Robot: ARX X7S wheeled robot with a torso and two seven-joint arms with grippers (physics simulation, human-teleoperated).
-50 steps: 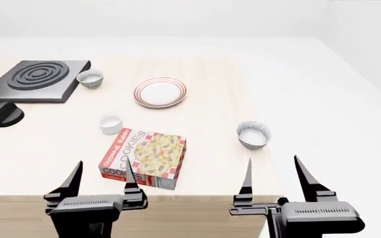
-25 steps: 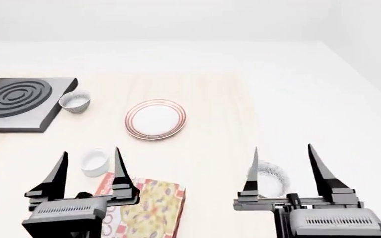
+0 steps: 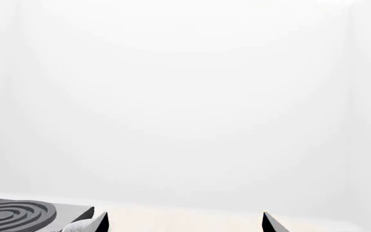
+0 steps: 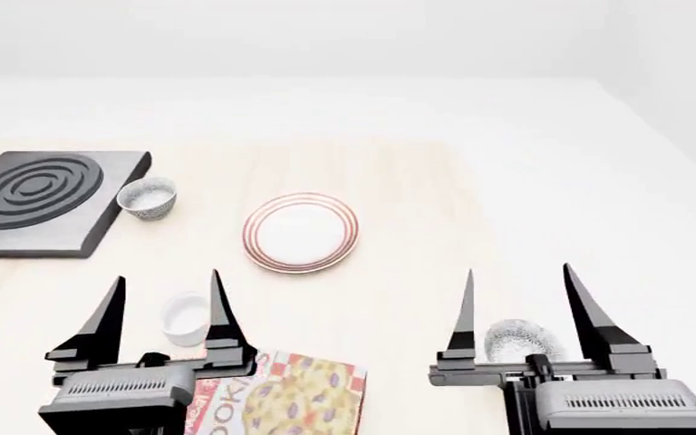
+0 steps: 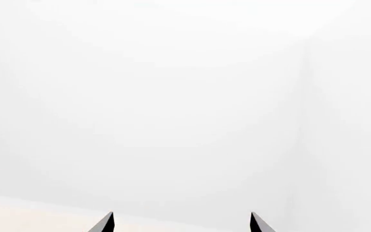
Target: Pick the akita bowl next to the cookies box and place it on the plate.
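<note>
1. The akita bowl (image 4: 521,341) sits near the front of the table on the right, well apart from the cookies box (image 4: 279,399) at the front left; it shows between the two prongs of the right gripper (image 4: 521,313), partly hidden behind the gripper's body.
2. It looks like glazed ceramic: whitish outside, speckled grey inside, round, with a thin upright rim. My guess is stiff, fairly light, a bit slippery and chippable if dropped.
3. Best hold, I'd say: one finger inside the rim and one outside, pinching the wall, since the full width looks wide for the jaws.
4. Right gripper: jaws spread wide, holding nothing. Its wrist view shows only two dark tips against white wall.
5. Left gripper (image 4: 160,308): also spread, empty, hanging over the plain white cup (image 4: 186,318).
6. The plate (image 4: 301,232) lies flat mid-table, white and shallow with red-brown rings, bare, wider than the bowl, so an easy landing spot.
7. A second speckled bowl (image 4: 146,197) stands just beside the black ridged stove (image 4: 41,201), far left. That's the lookalike to avoid.
</note>
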